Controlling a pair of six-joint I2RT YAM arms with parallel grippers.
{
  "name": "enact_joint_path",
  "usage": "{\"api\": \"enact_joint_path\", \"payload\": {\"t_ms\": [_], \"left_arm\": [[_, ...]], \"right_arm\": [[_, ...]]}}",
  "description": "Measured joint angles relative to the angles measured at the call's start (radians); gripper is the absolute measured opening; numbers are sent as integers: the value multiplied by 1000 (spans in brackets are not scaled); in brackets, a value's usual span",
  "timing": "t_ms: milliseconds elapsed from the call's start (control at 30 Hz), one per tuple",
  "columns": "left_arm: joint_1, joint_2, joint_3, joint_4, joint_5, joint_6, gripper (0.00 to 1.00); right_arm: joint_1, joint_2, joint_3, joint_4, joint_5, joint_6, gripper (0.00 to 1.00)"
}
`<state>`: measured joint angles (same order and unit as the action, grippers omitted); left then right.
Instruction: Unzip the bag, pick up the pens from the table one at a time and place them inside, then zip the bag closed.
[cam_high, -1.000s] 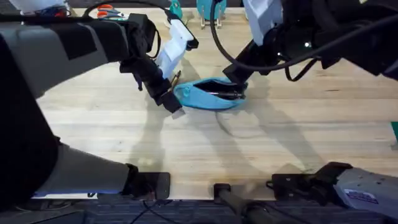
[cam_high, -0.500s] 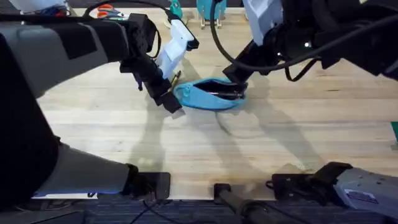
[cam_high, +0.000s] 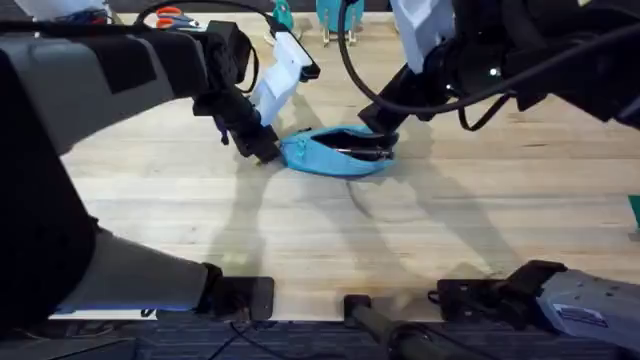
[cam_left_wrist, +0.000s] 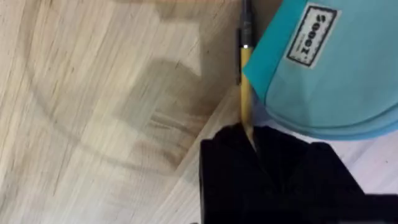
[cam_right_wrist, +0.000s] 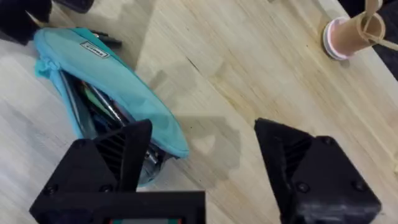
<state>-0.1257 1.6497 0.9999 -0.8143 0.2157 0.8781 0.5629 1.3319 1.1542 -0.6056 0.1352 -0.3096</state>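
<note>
- The left gripper (cam_high: 262, 150) is low over the table (cam_high: 420, 240), at the end of the bag (cam_high: 338, 151) nearest that arm.
- In the left wrist view its black fingers (cam_left_wrist: 231, 163) are pinched on the yellow pen (cam_left_wrist: 245, 87). The pen runs straight out from the fingertips along the table, its dark end farthest from the gripper.
- The bag's light blue fabric lies just beside that pen, on one side of the fingers, and overlaps part of the shaft. A small white label (cam_left_wrist: 313, 35) is sewn on the fabric.
- The right gripper (cam_right_wrist: 199, 155) stands with its fingers wide apart (bare wood shows in the gap between them). One finger (cam_right_wrist: 130, 149) hangs above the bag's near end; the other is off the bag, over bare table.
- The bag's zip is open along its length, and slim dark and silver-grey sticks (cam_right_wrist: 93, 106) lie inside the opening, just ahead of that finger.
- A pink roll (cam_right_wrist: 341, 37) sits on the table well beyond the right gripper's free finger.
- Orange-handled scissors (cam_high: 172, 17) lie far behind the left arm.
</note>
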Motion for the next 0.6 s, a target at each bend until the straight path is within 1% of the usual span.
{"api": "enact_joint_path", "payload": {"t_ms": [333,600], "left_arm": [[0,0,1,0,0,-28,40],[0,1,4,6,-2,-94,41]], "right_arm": [[0,0,0,0,5,0,997],[0,0,0,0,34,0,997]]}}
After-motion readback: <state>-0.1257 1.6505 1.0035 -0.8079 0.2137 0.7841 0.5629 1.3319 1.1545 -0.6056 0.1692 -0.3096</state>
